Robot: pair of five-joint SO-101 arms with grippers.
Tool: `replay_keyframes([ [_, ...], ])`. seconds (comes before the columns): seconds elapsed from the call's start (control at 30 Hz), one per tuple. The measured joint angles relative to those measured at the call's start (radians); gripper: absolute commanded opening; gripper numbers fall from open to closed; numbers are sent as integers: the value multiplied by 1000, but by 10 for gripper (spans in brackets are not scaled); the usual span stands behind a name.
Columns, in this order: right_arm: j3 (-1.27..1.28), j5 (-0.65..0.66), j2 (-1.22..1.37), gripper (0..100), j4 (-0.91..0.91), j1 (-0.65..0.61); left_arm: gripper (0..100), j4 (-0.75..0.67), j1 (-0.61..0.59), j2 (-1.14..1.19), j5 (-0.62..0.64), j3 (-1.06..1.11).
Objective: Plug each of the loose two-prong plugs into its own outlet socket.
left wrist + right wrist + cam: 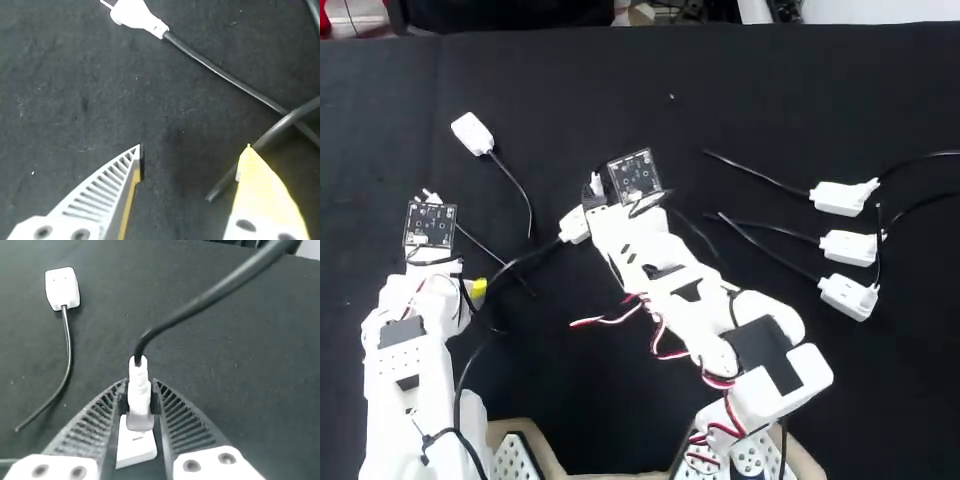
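A black cloth [620,100] covers the whole table. Beyond its far edge, a white surface [880,10] shows at the right and something red [395,10] at the left corner. A beige board [558,455] lies at the near edge, around the middle.

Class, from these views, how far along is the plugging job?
Seemingly done: three sockets on the right appear to have plugs in. In hand: the right gripper is shut on a white plug. Remaining: another plug lies loose beyond the open left gripper, and one socket sits empty.
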Motion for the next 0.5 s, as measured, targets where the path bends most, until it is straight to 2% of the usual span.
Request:
replay_keyframes([
  [0.33, -15, 98, 48, 12, -2, -23, 300, 0, 0, 0, 0, 0],
  [0.5, -15, 103, 48, 12, -2, -28, 300, 0, 0, 0, 0, 0],
])
